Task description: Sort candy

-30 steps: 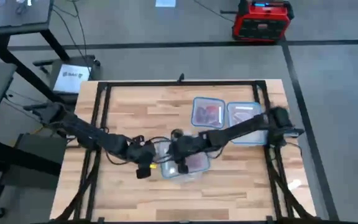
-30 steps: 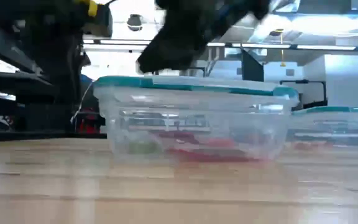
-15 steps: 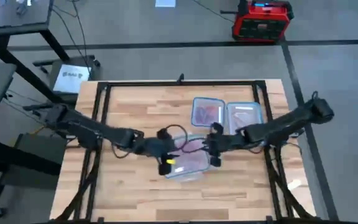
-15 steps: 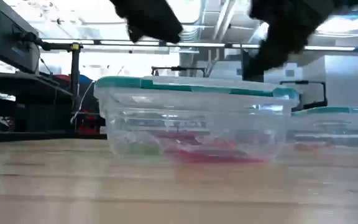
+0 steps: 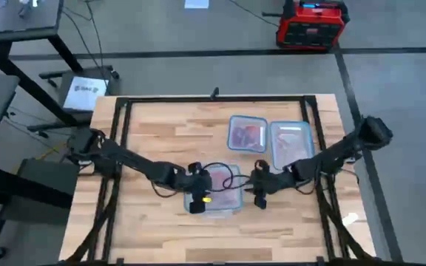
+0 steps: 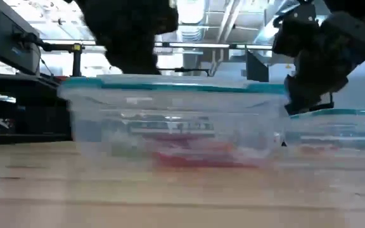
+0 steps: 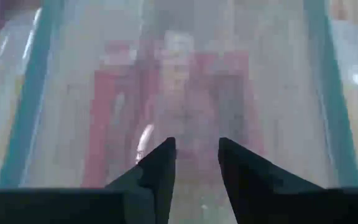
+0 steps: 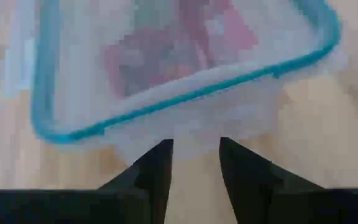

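Note:
A clear tub with a bluish rim [image 5: 226, 201] [image 6: 170, 120] sits near the table's middle and holds red and pink candy [image 7: 185, 93] [image 8: 166, 50]. My left gripper [image 5: 198, 196] [image 7: 196, 163] is open. It reaches down over the tub's left part, fingertips above the candy. My right gripper [image 5: 260, 192] [image 8: 194, 160] is open at the tub's right end, with its fingertips just outside the end wall [image 8: 191, 127]. In the low view the left arm drops behind the rim, and the right gripper [image 6: 309, 82] hangs beside the tub. My left gripper's fingers point down at the tub's closed lid over the candy, but I cannot tell whether they touch the lid. My right gripper's fingertips [image 8: 160, 152] stand against the tub's right end wall, below the rim. I cannot tell whether they touch it.
Two more clear tubs stand side by side toward the far right: one with red candy [image 5: 247, 134], one with paler pieces [image 5: 291, 142] [image 6: 341, 126]. A black frame [image 5: 120, 140] runs along the table's edges. A dark cable [image 5: 224, 174] loops over the near tub. Bare wood [image 5: 161, 133] lies left and near.
My left gripper moved right, over the near tub. My right gripper left its place above the tub, swung right and came down beside the tub's right end. In the low view the tub is blurred and shifted toward the table's left.

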Robot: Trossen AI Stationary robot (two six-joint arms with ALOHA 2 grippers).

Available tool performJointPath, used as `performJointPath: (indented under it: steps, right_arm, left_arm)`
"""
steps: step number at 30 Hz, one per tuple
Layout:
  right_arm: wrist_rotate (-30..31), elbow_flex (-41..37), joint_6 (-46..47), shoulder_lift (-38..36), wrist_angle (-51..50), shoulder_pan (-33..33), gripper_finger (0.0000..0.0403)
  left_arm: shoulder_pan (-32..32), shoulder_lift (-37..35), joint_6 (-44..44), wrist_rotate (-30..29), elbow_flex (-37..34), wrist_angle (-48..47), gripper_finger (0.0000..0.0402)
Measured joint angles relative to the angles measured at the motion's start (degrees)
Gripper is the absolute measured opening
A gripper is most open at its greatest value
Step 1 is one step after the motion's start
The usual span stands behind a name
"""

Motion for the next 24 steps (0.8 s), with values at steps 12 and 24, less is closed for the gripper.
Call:
performJointPath:
  steps: [12, 24]
  right_arm:
    - [0.3, 3.0, -2.6, 1.7, 0.9, -2.3, 0.0122]
    - [-0.2, 3.0, -1.3, 7.9, 0.9, -2.5, 0.0121]
  left_arm:
    - [2.7, 3.8, 7.3, 3.7, -0.2, 23.6, 0.0108]
    - [5.1, 14.4, 10.2, 7.4, 0.1, 38.5, 0.0108]
